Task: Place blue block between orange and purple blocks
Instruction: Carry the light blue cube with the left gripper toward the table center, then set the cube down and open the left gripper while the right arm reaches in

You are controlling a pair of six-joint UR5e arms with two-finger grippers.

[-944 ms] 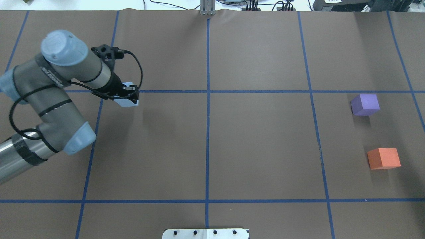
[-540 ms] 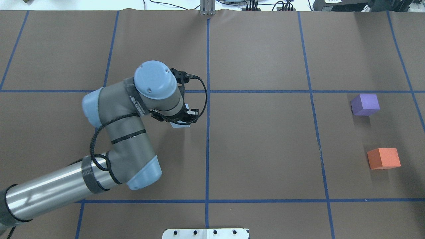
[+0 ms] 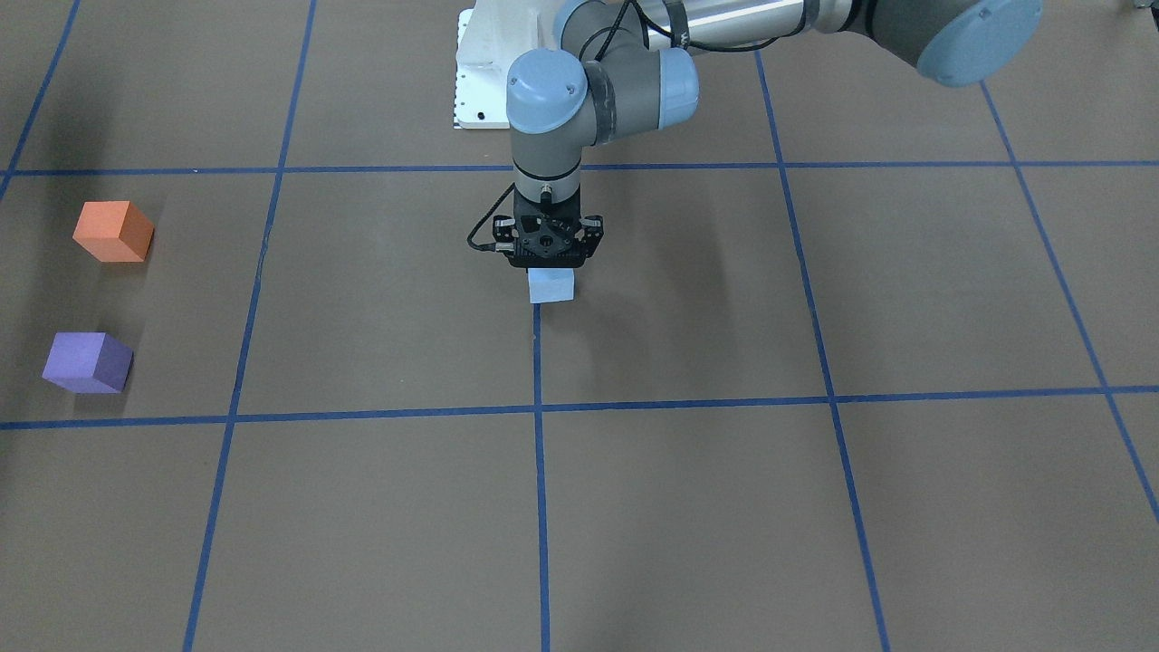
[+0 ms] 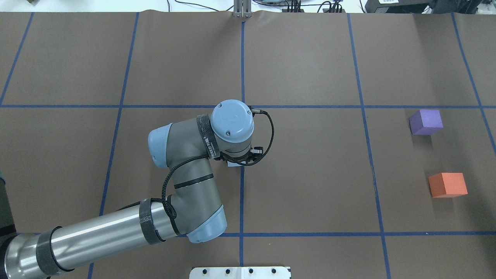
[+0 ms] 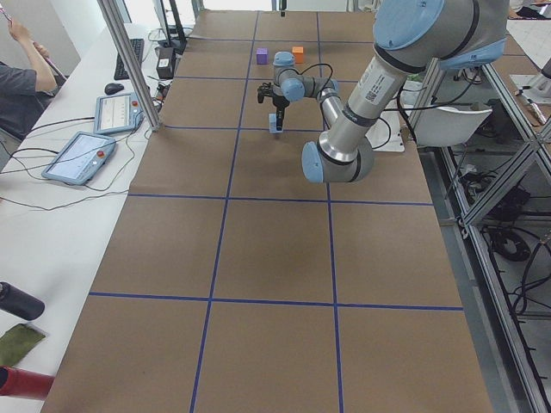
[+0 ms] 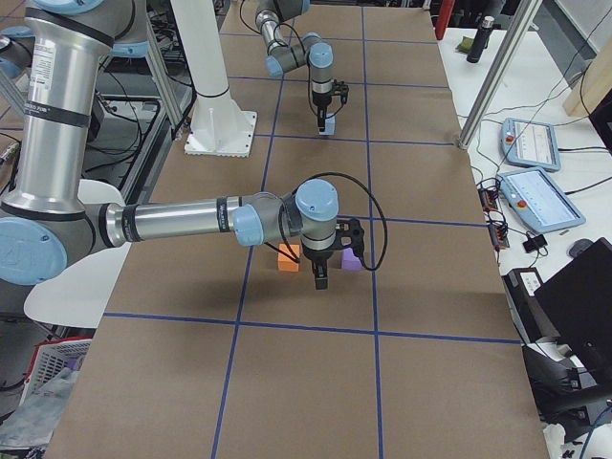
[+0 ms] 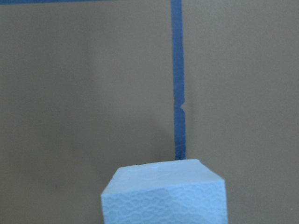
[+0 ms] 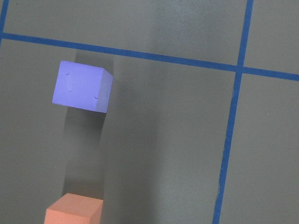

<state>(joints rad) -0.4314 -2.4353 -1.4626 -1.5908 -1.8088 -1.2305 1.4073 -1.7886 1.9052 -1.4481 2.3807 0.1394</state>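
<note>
The brown surface (image 4: 310,58) has a grid of blue tape. Near its middle, the left pincer (image 3: 549,263) is closed on the blue block (image 3: 551,287). The purple block (image 4: 426,122) and the orange block (image 4: 447,185) sit apart near the right edge. The right pincer (image 6: 320,277) hangs near them; I cannot tell how far open it is.

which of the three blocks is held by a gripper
The blue block, clamped in the left gripper near the middle of the table. The orange block and purple block sit free on the surface, off to one side.
</note>
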